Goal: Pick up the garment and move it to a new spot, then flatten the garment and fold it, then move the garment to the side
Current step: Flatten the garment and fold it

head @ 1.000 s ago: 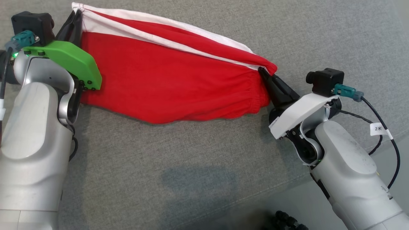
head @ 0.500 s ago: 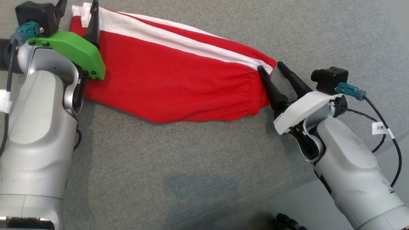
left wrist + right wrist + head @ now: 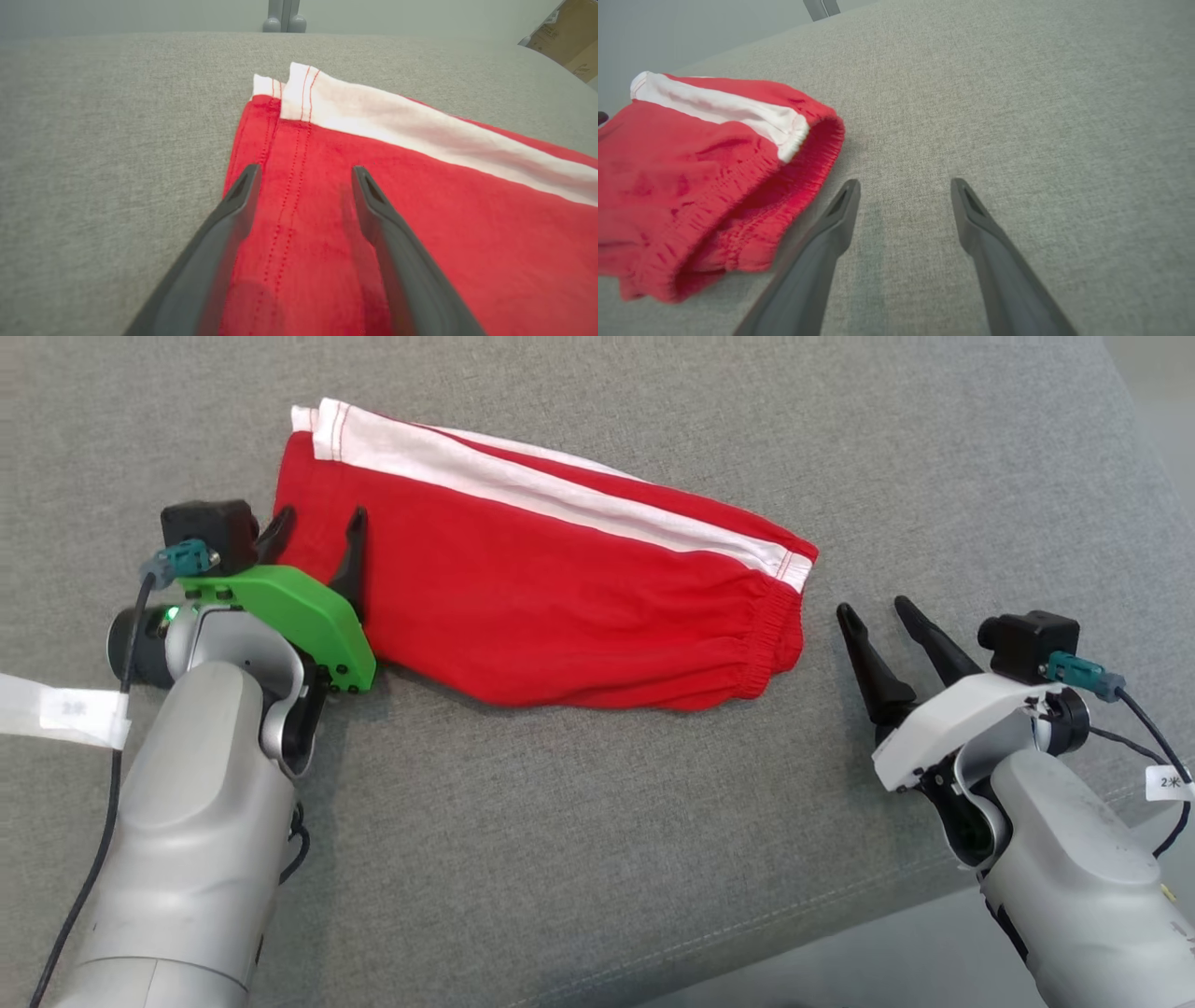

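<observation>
The garment [image 3: 560,588], a pair of red shorts with a white stripe [image 3: 523,490] along its far edge, lies folded flat on a grey upholstered surface [image 3: 597,821]. Its long shape runs from a stitched hem at the robot's left end to a gathered elastic waistband [image 3: 780,639] at the right end.

At the hem end of the garment is the left gripper [image 3: 320,518], its two dark fingers spread wide and holding nothing. In the left wrist view one finger sits at the garment's hem edge and the other over the red cloth; whether they press on the cloth cannot be told. Behind the fingers, a green cover [image 3: 289,616] on the wrist overlaps the garment's near corner.

Just beyond the waistband end, apart from the garment, is the right gripper [image 3: 873,607]. Its fingers are also spread wide and empty, over bare grey fabric. A white cover [image 3: 952,714] sits behind them.

Past the garment's far side, the left wrist view shows a cardboard box [image 3: 567,42] off the surface.
</observation>
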